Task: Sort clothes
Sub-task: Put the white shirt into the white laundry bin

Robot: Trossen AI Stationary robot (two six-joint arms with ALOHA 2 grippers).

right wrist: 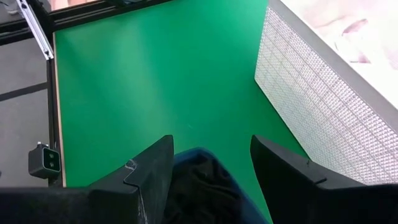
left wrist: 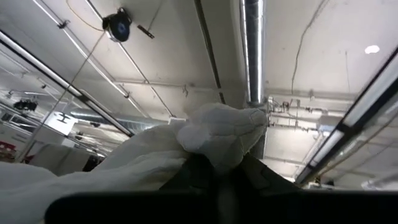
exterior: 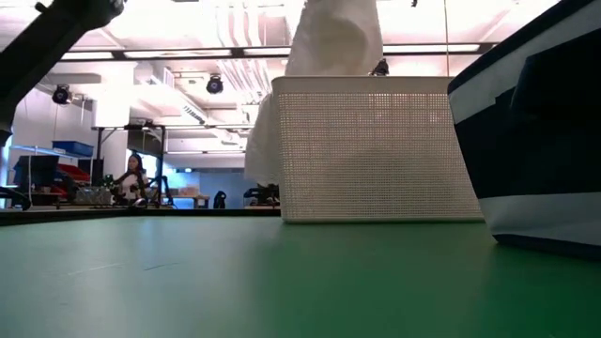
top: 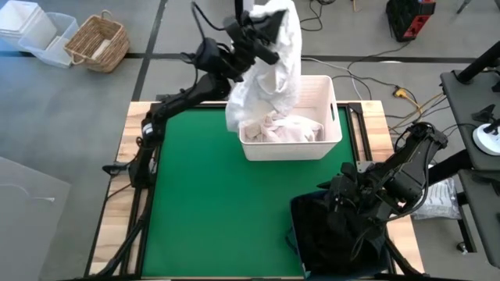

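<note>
left gripper (top: 269, 35) raised high above the far side of the table, fingers pinched on a bunch of white garment (top: 269, 74), the pinched fold bulging up between the dark fingertips in the left wrist view (left wrist: 217, 134) against the ceiling. hanging long and crumpled from that grip, upper part draped around the gripper, lower end reaching down to the left corner of the white bin (top: 332, 129) and spilling partly outside its left wall, as seen too in the low view (exterior: 263, 141). more white clothes (top: 285, 131) lying rumpled inside that bin. right gripper (top: 344, 204) low at the near right, poised over the dark navy bin (top: 295, 222), fingers spread well apart (right wrist: 146, 171) with nothing between them. dark clothes (right wrist: 199, 193) piled in the navy bin just under those fingers, contact not clear. green mat (top: 211, 203) bare between the two bins, which stand near each other but apart. perforated wall of the white bin (exterior: 371, 150) upright on the mat, navy bin beside it at the right edge of the low view. wicker basket (top: 98, 43) on the floor well beyond the table's far left corner.
</note>
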